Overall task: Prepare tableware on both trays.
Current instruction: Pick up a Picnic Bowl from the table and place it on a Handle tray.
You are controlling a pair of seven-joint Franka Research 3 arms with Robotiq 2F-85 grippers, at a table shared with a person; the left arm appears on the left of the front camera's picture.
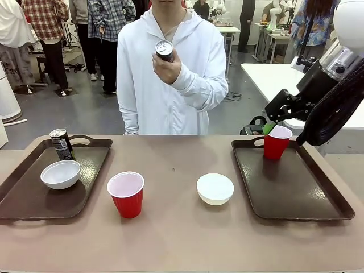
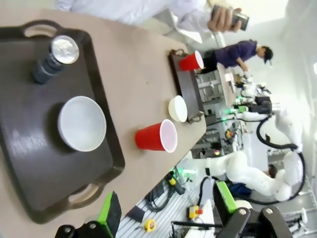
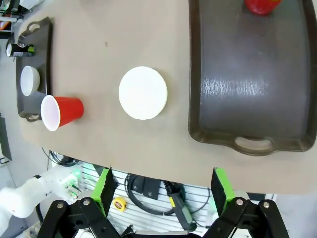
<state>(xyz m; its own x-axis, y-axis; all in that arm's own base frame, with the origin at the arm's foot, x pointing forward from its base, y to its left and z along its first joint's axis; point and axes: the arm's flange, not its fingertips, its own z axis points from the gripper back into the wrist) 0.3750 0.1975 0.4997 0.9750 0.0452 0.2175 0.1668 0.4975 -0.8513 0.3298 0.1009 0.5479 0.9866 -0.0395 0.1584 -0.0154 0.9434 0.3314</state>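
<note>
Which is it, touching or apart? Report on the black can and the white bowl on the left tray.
Apart. The left wrist view shows the black can and the white bowl with a bare strip of the left tray between them.

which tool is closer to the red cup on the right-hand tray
Right. The right tool hangs near that tray, red cup ahead of it; the left tool is across the table, by the other tray.

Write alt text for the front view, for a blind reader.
A person in white holds a black can across a table bearing two brown trays. The left tray holds a second can and a white bowl; the right tray a red cup, the right gripper showing just above it. Another red cup and another bowl stand between.
</note>
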